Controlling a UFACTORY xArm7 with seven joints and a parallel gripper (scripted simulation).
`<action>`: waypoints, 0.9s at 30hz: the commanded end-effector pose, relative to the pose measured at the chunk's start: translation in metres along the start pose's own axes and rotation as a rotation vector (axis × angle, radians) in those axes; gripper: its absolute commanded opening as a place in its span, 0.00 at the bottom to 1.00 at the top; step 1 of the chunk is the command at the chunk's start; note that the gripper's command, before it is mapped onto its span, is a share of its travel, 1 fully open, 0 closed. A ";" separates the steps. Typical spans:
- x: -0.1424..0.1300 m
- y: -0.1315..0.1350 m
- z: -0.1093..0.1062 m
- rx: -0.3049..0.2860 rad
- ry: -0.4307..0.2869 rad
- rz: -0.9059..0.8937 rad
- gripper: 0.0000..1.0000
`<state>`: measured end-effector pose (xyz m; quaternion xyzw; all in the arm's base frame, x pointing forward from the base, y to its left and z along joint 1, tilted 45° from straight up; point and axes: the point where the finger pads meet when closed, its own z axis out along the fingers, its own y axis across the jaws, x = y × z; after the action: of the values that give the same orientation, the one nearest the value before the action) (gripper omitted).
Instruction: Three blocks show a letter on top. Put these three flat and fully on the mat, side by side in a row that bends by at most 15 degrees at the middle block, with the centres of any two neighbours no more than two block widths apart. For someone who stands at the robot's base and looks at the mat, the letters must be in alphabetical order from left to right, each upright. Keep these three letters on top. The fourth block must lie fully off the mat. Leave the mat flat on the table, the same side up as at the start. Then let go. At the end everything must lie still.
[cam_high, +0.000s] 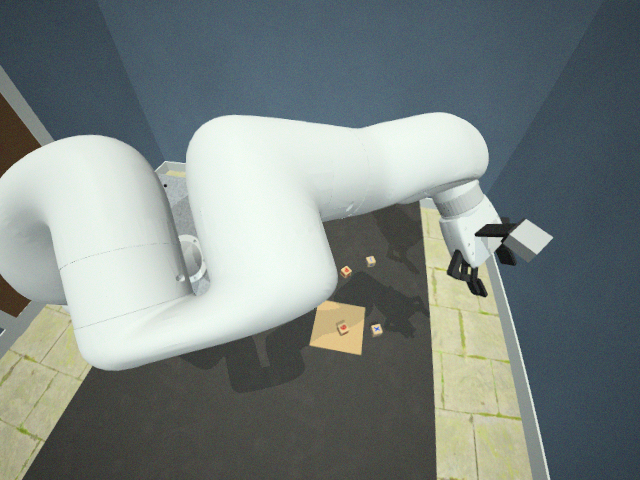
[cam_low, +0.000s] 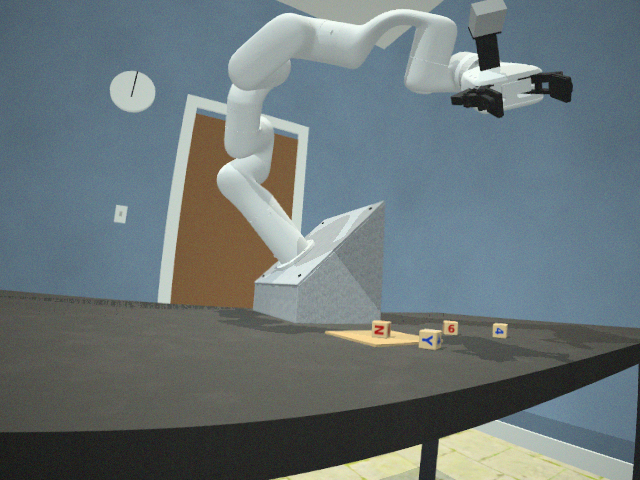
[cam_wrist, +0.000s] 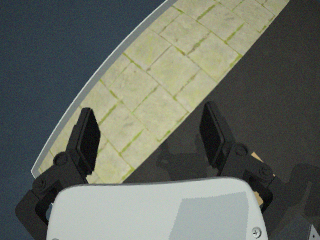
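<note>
With its fingers apart, the end effector (cam_high: 467, 273) (cam_low: 535, 95) (cam_wrist: 149, 117) holds nothing; 1 block (cam_high: 342, 328) (cam_low: 381, 329) is on the mat (cam_high: 351, 343) (cam_low: 356, 336), 3 lie off it, so the 3-letter row looks mostly undone.

Brown door (cam_low: 227, 222) in white frame; round clock (cam_low: 132, 91), small switch plate (cam_low: 120, 213) on blue wall (cam_low: 77, 165).

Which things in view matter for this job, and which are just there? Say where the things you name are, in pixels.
For the job:
- mat (cam_high: 323, 338) (cam_low: 356, 336)
- four blocks, one on the mat, three off it
- open gripper (cam_high: 491, 276) (cam_low: 532, 100) (cam_wrist: 149, 117)
- table (cam_high: 232, 428) (cam_low: 206, 377)

Just there:
- door (cam_low: 199, 222)
- wall disc (cam_low: 132, 91)
- wall switch (cam_low: 120, 213)
</note>
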<state>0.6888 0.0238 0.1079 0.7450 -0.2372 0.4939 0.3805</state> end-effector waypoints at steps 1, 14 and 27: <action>0.002 -0.002 -0.002 0.004 0.001 0.003 1.00; 0.002 -0.002 -0.002 0.004 0.001 0.003 1.00; -0.096 -0.021 -0.026 -0.049 -0.020 -0.031 1.00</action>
<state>0.6688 0.0393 0.0598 0.7468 -0.2370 0.4819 0.3923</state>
